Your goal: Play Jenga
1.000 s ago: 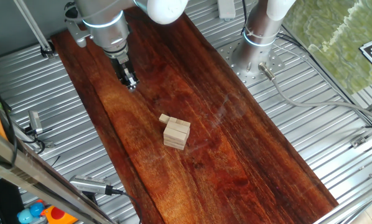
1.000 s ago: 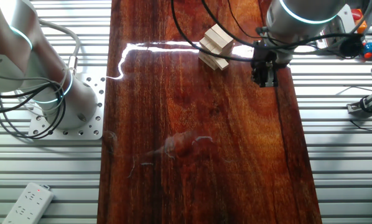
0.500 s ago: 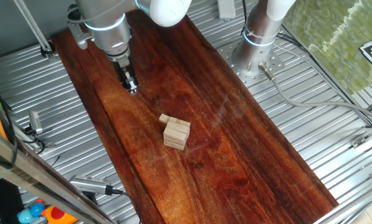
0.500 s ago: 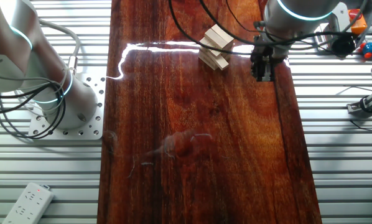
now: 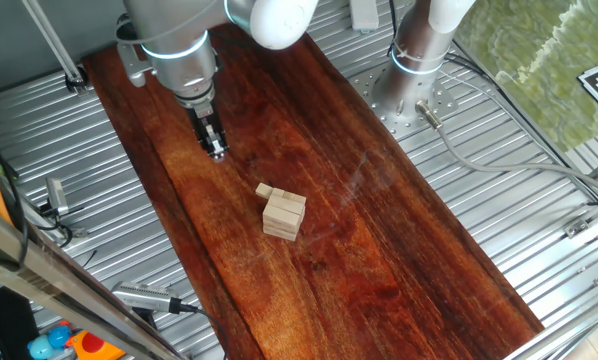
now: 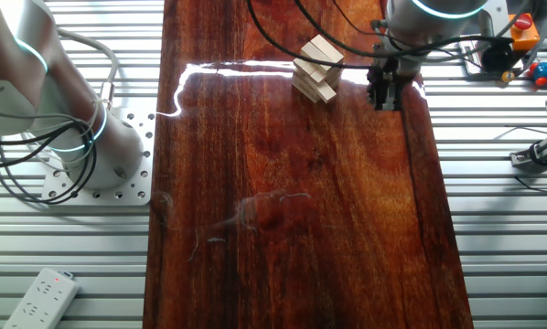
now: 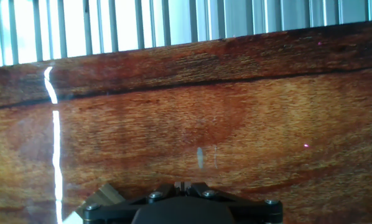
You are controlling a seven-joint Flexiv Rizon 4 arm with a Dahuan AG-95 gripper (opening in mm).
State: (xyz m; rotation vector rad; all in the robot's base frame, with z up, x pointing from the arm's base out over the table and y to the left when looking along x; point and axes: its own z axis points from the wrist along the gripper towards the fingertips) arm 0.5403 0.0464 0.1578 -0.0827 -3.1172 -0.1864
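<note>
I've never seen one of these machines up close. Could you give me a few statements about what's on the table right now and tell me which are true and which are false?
1. The gripper is holding a wooden block. False: it holds nothing and hangs apart from the blocks.
2. A small stack of pale wooden blocks stands on the dark wooden board. True.
3. One block sticks out of the stack's side. True.
4. The stack sits on the ribbed metal surface. False: it is on the wooden board.
5. A white power strip lies on the metal surface. True.
</note>
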